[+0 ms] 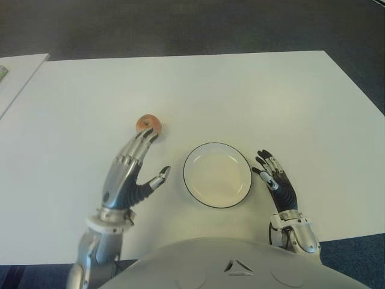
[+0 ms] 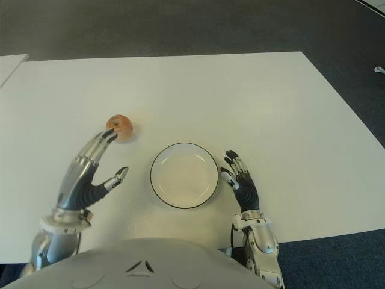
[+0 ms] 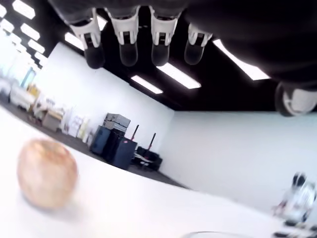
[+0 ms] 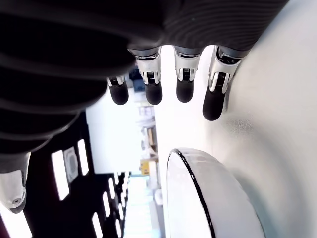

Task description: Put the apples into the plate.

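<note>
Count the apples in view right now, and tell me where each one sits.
1. The apple sits on the white table, left of the plate, just beyond the left hand fingertips. The plate is empty; none seems hidden.

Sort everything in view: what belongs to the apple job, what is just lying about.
Belongs to the job:
apple, on the table beyond the left hand's fingertips
plate, white, dark-rimmed, empty
left hand, open, reaching toward the apple
right hand, open, right of the plate

Just there:
white table
second table's edge, far left
</note>
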You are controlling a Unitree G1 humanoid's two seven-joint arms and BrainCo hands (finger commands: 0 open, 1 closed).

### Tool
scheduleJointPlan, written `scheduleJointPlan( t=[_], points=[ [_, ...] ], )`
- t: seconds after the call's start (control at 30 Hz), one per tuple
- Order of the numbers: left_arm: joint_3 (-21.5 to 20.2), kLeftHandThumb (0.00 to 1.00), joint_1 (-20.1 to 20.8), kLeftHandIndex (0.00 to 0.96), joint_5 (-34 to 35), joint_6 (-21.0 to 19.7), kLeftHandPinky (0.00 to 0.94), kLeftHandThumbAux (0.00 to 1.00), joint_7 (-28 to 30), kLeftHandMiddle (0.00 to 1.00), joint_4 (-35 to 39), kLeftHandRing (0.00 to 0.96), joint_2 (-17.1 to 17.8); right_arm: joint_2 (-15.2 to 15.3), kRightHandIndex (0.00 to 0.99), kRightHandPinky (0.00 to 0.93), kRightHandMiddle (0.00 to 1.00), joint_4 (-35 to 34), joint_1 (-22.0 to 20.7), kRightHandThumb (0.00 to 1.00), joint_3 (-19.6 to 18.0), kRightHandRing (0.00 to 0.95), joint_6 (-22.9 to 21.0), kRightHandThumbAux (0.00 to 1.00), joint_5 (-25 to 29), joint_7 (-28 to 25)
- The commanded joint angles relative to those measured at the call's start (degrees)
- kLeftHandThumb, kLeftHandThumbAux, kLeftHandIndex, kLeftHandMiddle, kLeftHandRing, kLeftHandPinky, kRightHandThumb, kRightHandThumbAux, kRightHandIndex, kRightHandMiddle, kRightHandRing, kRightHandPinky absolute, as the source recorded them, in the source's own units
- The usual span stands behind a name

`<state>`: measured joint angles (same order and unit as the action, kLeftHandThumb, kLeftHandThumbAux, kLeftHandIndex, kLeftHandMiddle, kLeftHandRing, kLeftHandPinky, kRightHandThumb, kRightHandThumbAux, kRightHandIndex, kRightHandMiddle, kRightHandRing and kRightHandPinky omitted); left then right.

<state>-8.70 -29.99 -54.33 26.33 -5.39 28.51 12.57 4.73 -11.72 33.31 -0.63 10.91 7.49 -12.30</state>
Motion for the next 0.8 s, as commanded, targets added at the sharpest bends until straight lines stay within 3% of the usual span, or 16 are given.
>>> scheduleJointPlan(
  t=[0.03,0.23,0.37,0.5,0.6,0.8],
  points=[
    [-0.47,0.020,10.76,0.000,-14.13,-5.57,0.000,0.202,0.37,0.000,-2.87,0.000,7.72,0.23,0.000,0.000,0.000,1.31,1.14,0.136,1.36,0.000,-1.21,0.501,-2.21,0.57],
    [2.99,0.054,17.60,0.000,-16.09,-7.60,0.000,0.169,2.40,0.000,-8.77,0.000,13.77,0.31,0.000,0.000,0.000,1.25,1.25,0.137,1.34,0.000,-1.44,0.491,-1.99,0.32],
    [7.15,0.076,25.01,0.000,-17.27,-7.39,0.000,0.159,3.30,0.000,-18.37,0.000,19.15,0.19,0.000,0.000,0.000,1.20,1.45,0.138,1.37,0.000,-1.55,0.490,-1.42,0.26],
    [11.22,0.096,29.80,0.000,-17.57,-6.83,0.000,0.149,2.88,0.000,-24.11,0.000,22.65,0.15,0.000,0.000,0.000,1.10,1.91,0.139,1.41,0.000,-1.09,0.488,-1.16,0.20],
    [14.20,0.104,33.09,0.000,-17.53,-7.10,0.000,0.146,4.16,0.000,-26.77,0.000,24.18,0.16,0.000,0.000,0.000,0.91,2.21,0.139,1.32,0.000,-0.91,0.483,-0.87,0.10],
    [19.27,0.118,35.92,0.000,-16.04,-7.44,0.000,0.148,5.04,0.000,-31.98,0.000,25.68,0.64,0.000,0.000,0.000,0.04,3.34,0.137,1.24,0.000,-0.97,0.477,0.05,-0.58]
  ],
)
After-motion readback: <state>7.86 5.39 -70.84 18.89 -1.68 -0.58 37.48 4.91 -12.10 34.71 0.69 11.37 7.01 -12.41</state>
